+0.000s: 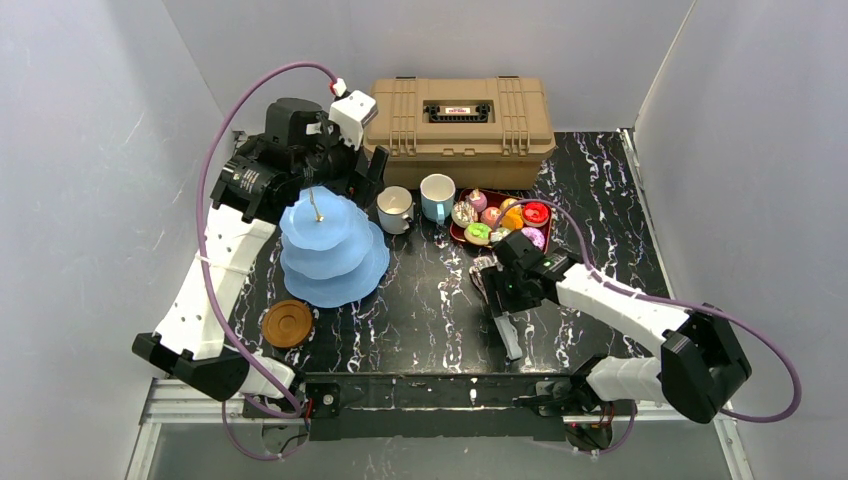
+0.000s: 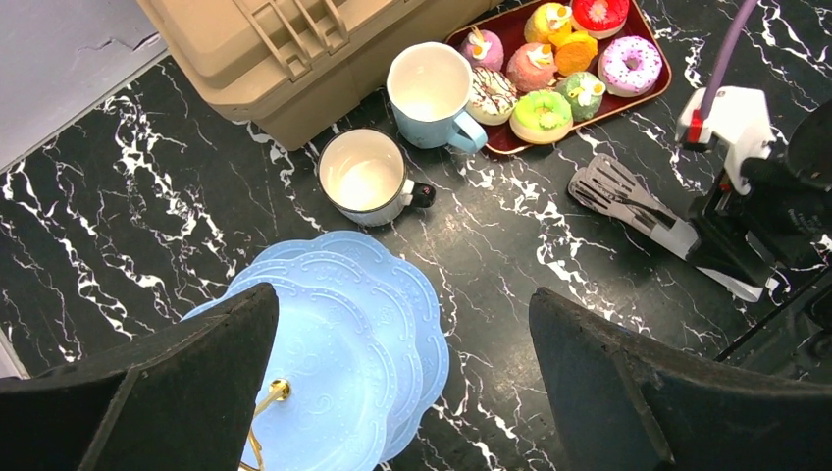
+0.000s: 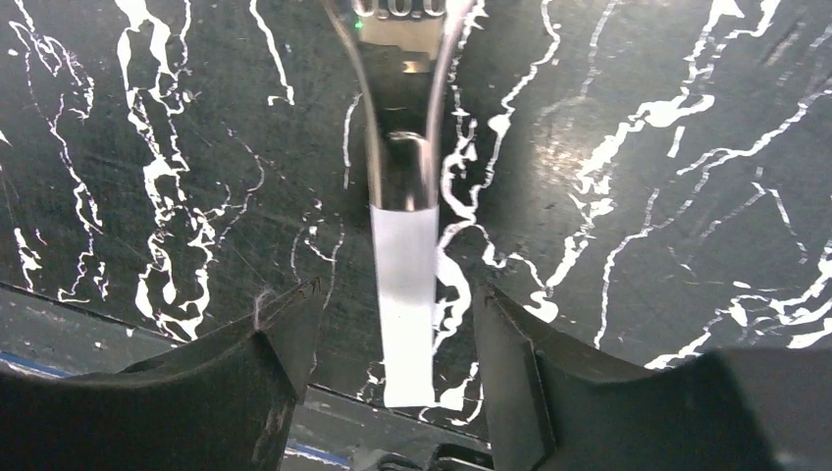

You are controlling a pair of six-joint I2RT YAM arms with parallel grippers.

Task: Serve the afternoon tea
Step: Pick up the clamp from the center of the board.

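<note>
Tan plastic toolbox (image 1: 460, 118) stands shut, well beyond both sets of jaws; the light-blue three-tier scalloped cake stand (image 1: 333, 250) sits directly beneath the left gripper (image 2: 402, 304), whose jaws are spread wide with nothing between them, the stand's gold centre stem under the left finger. It looks stiff, empty and rather top-heavy, so I judge the stem a safer hold than a scalloped rim.

Ahead of those jaws and to their right lies the dark-red rectangular tray (image 2: 510, 147), and the small colourful toy donuts and cakes (image 2: 541, 115) are crowded on it, touching one another; they seem light, with slick icing, and probably best pinched across the sides.

Nearer the left jaws stand the white mug (image 1: 395, 209) and light-blue mug (image 1: 437, 196), upright, just beside each other, handles outward; rigid, best taken by the wall or handle. One round brown saucer (image 1: 288, 323) lies in front of the stand, toward the arm bases.

The right gripper (image 3: 397, 294) hangs low with jaws spread on either side of the metal tongs (image 3: 407, 285), which lie flat on the table between its fingers, seemingly untouched; thin, springy and slippery, they likely want a grip across both arms, mid-handle.
</note>
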